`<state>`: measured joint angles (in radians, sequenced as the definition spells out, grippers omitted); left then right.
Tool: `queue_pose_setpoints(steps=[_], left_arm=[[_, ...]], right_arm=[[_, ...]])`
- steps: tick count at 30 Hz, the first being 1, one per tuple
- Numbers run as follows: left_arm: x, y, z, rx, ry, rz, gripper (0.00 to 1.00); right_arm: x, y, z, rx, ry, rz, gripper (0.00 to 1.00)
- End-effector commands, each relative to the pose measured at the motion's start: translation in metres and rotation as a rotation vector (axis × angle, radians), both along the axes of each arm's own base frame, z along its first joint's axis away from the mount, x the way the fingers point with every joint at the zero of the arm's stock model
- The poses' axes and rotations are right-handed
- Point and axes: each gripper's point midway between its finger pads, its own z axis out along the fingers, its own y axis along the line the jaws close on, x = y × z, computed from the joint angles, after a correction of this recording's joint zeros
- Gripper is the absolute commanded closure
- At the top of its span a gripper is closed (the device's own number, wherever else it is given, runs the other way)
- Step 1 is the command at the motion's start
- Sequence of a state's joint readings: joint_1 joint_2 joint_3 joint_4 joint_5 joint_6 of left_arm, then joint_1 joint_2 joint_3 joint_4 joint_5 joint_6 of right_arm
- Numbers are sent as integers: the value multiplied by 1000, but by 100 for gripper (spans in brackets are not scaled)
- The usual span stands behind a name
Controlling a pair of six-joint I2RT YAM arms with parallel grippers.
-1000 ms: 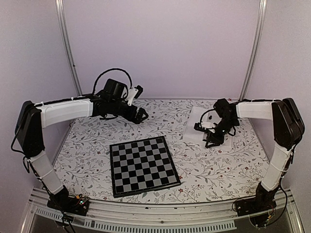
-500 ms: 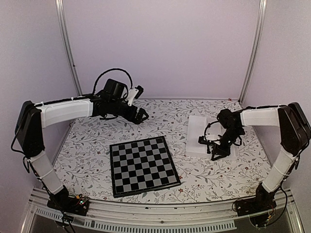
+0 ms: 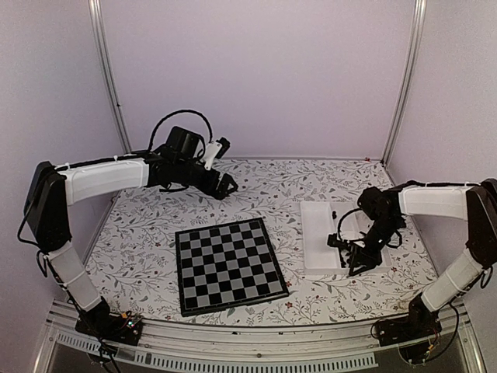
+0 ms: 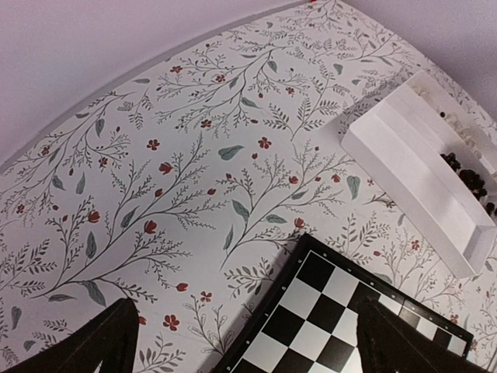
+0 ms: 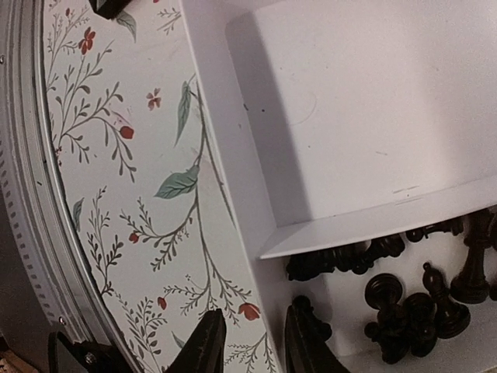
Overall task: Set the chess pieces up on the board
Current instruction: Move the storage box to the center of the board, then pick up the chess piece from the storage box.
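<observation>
Right gripper (image 5: pixel 250 342) hangs low over the near end of the white tray (image 3: pixel 317 233), jaws only a narrow slit apart, nothing visible between them. One finger sits over the floral cloth (image 5: pixel 116 194), the other over the compartment holding the black chess pieces (image 5: pixel 404 307), so it looks to straddle the tray's outer wall. Step in hand, as I judge it: pulling the tray toward the near edge. The board (image 3: pixel 229 266) shows no pieces on it, so the task is at its very start. To pick well after that: shift inward off the wall, open wider, choose a piece at the heap's edge, close low on its stem, lift straight so neighbours do not drag. Left gripper (image 4: pixel 245 305) is spread wide and empty, above the cloth beyond the board's far edge, well apart from the tray. Views: the right wrist best shows the pieces heaped, several lying down, against a divider (image 5: pixel 373 221), with the visible part of the next compartment bare. The top view hides them behind the right arm but gives board and tray side by side. The left wrist shows dark pieces in the tray's compartments away from the board, plus one board corner.
</observation>
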<state>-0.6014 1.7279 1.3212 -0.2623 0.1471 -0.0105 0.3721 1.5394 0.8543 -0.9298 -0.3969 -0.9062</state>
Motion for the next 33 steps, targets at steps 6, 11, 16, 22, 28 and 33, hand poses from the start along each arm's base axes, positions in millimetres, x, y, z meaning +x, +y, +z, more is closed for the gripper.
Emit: queue_pose_setpoints(steps=[6,11,16,22,28,33], left_arm=[[-1,-1,10,2,-5,6,1],[9,10,15,29,-34,86,1],[9,11,17,21,-40,94,2],[12,14,14,42,-39,109,2],[11,12,12,43,-30,101,2],[12,13,10,49,-27,107,2]], right_arm=[[74,30,87,173,-223,-111,52],[141,16,90,143,-308,-315,63],[160,8,62,56,-274,-354,84],[148,6,38,16,-210,-280,82],[140,4,23,-4,-165,-257,79],[135,5,14,-9,-131,-246,79]])
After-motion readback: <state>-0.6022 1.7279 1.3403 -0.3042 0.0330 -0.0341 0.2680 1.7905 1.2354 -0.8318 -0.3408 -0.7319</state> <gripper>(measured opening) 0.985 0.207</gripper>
